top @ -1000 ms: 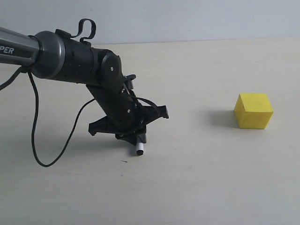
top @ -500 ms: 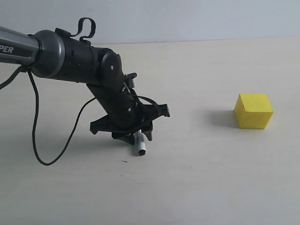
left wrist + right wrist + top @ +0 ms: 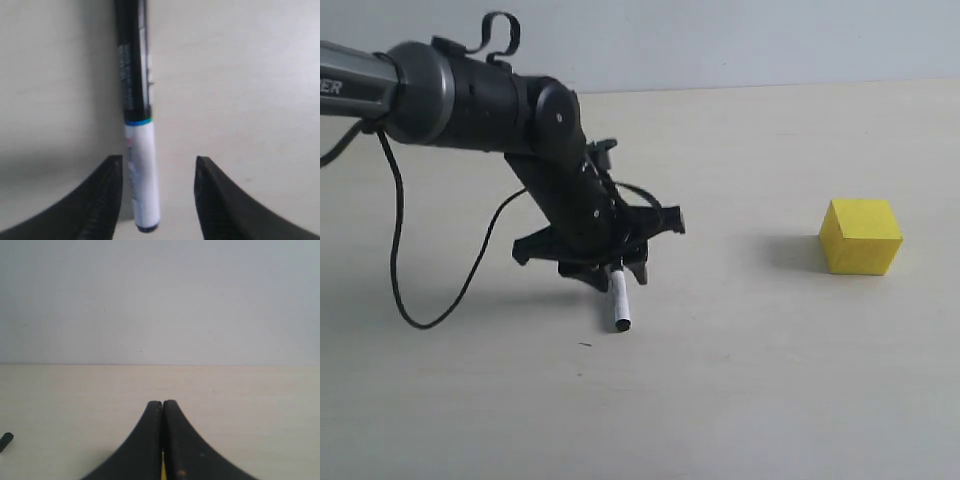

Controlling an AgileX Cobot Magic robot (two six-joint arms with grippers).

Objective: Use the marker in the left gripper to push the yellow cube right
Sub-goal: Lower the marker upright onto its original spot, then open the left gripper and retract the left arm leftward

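The marker (image 3: 618, 305) lies on the table just below my left gripper (image 3: 612, 278). In the left wrist view the marker (image 3: 141, 175) lies close along one finger (image 3: 102, 200), with a clear gap to the other finger; the left gripper (image 3: 157, 161) is open. The yellow cube (image 3: 861, 236) sits on the table far to the right of the marker, untouched. My right gripper (image 3: 162, 404) is shut, out of the exterior view; a thin yellow sliver shows low between its fingers.
A pale table (image 3: 740, 380) stretches all around, with a grey wall behind. The left arm's black cable (image 3: 400, 280) loops down to the table at the left. A small dark object (image 3: 5, 441) shows at the edge of the right wrist view.
The left gripper has lifted and shifted slightly, and more of the marker now shows below it. The cube has not moved.
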